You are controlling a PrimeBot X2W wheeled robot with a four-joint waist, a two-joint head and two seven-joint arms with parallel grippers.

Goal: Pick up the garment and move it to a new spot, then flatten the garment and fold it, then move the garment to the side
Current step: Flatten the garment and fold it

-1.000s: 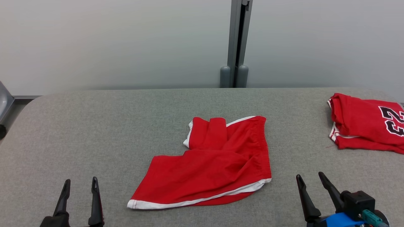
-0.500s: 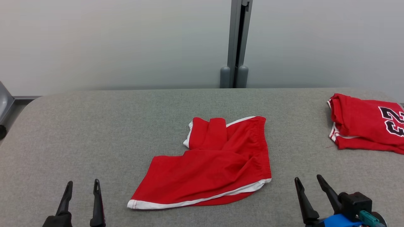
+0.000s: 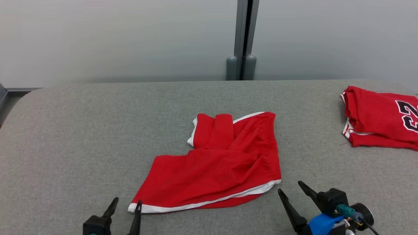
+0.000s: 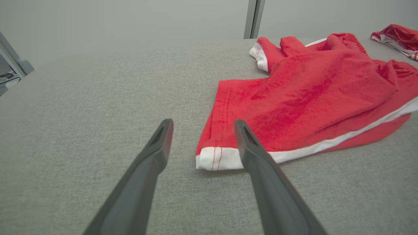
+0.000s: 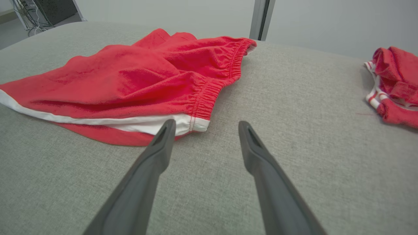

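Both grippers have closed in on the red shorts (image 3: 222, 166) vs 1 s ago. The head cam has shifted too, so the whole scene sits a bit higher in frame. The left gripper (image 3: 127, 200) was well left of the garment; now its inner fingertip is right by the near-left hem corner (image 3: 132, 207). Its jaws are spread wide w/ nothing held. In left wrist view the left gripper (image 4: 203, 122) frames that white corner (image 4: 214, 158), and the right-hand finger overlaps the trim; can't tell if it touches. The right gripper (image 3: 289, 186) has come in toward the near-right corner, also spread wide and empty. In right wrist view the right gripper (image 5: 206, 123) has one fingertip in front of the white trim at the end of the elastic waistband (image 5: 212, 91), the other over bare table. The shorts lie approx mid-table on the grey table (image 3: 81, 130), rumpled, w/ one leg bunched at the far side and the waistband along the right edge. A folded red jersey (image 3: 375, 120) w/ black numerals sits well apart at the far right. A grey post (image 3: 242, 39) stands behind the table against the pale wall.
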